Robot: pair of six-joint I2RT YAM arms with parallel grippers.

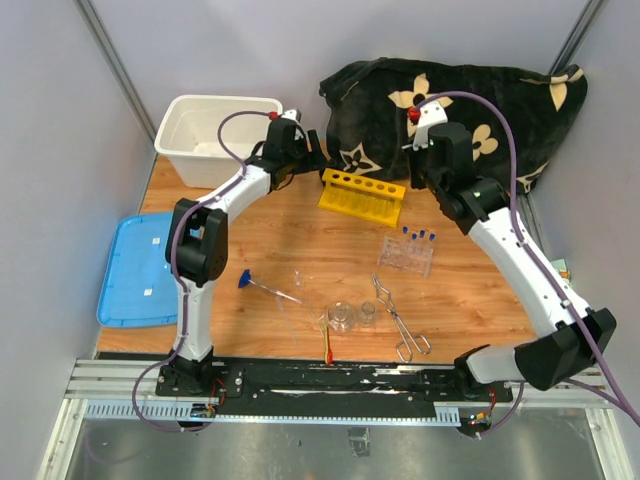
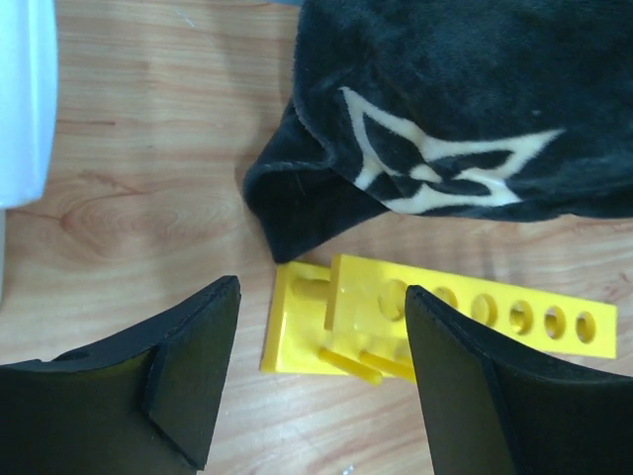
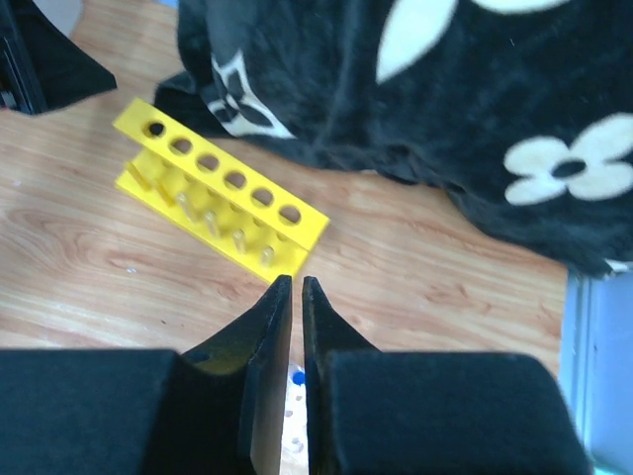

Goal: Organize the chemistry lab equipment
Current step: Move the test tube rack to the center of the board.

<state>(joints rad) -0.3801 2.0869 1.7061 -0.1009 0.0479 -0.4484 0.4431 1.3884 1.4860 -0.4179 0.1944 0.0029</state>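
Note:
The yellow holed tube rack (image 1: 362,195) (image 2: 465,317) (image 3: 218,193) stands on the wooden table just in front of the black cloth. My left gripper (image 1: 305,150) (image 2: 321,289) hangs open above the rack's left end, and nothing is between its fingers. Right of the rack, my right gripper (image 1: 424,172) (image 3: 292,281) is shut and empty, hovering above the table. The clear plastic rack (image 1: 407,252) holds blue-capped tubes. Two small glass beakers (image 1: 342,318), the metal tongs (image 1: 400,320), a red-tipped stick (image 1: 327,340) and a thin rod (image 1: 275,292) lie nearer the front.
A white tub (image 1: 180,112) stands at the back left, and its blue lid (image 1: 140,268) lies flat at the left edge. The black flowered cloth (image 1: 450,100) (image 2: 445,109) (image 3: 396,89) is heaped at the back right, touching the yellow rack's rear.

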